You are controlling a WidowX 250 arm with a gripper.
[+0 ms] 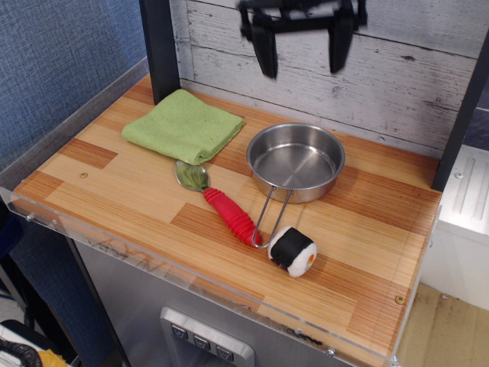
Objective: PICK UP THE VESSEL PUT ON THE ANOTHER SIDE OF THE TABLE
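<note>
The vessel [296,161] is a shallow round steel pan resting on the table [137,206] toward the back middle-right. Its thin wire loop handle [273,215] points to the front and ends next to the sushi toy. My gripper [301,47] hangs high above the pan, near the top edge of the view, in front of the white plank wall. Its two dark fingers are spread wide apart and hold nothing. The arm above it is out of view.
A folded green cloth [184,126] lies at the back left. A metal spoon with a red ribbed handle [221,205] lies left of the pan's handle. A black-and-white sushi toy [291,250] sits at the front. A dark post [159,46] stands at the back left.
</note>
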